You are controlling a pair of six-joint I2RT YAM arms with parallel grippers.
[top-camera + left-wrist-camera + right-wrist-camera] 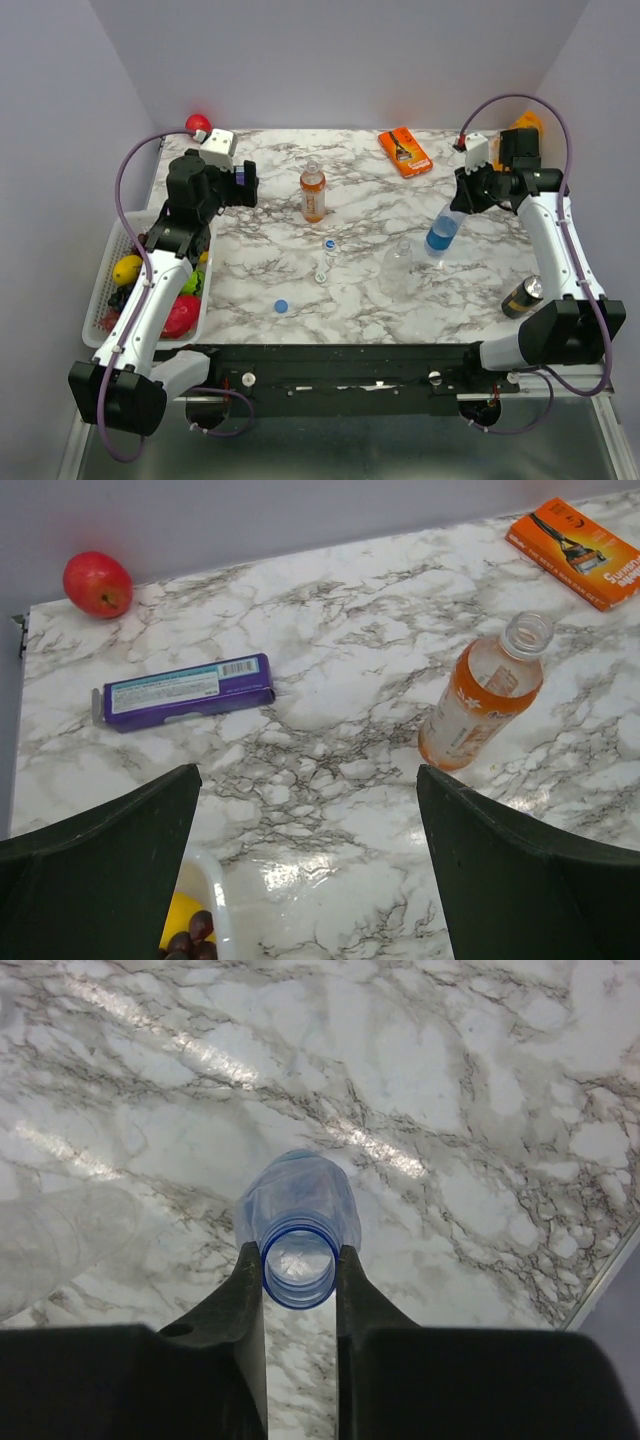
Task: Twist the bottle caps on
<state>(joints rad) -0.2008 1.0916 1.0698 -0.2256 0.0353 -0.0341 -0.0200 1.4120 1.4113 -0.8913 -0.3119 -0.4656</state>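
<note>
Right jaws clenched on the open neck of the blue-labelled bottle [298, 1195]. The right gripper [298, 1260] pinches it from both sides just under the mouth, no cap on it. Top view: it sits at 3 o'clock of the marble table [480, 290] centre, tilted, mouth toward 1 o'clock, base toward 7. Can't tell if the base touches the table.

Left gripper [308, 772] released: jaws spread wide, nothing between them, hovering over the table's 9 o'clock side.

Other bottles:
- orange bottle [313, 193]: upright, uncapped, 11 o'clock of centre, apart from both grippers
- clear bottle [398, 262]: 5 o'clock of centre, just beside the blue-labelled one at its 8 o'clock; shows as a blur at 9 o'clock in the right wrist view

Caps, all loose on the marble, none on a bottle:
- upper whitish cap [329, 243]: 6 o'clock of the orange bottle
- lower whitish cap [321, 273]: just below it
- blue cap [281, 306]: 7 o'clock, near the front edge

Clutter:
- purple box [185, 692] and apple [97, 583]: 10 o'clock
- razor pack [405, 152]: 1 o'clock
- dark can [522, 296]: on its side, 4 o'clock
- basket [105, 300]: hangs off the 8 o'clock edge, fruit inside
</note>
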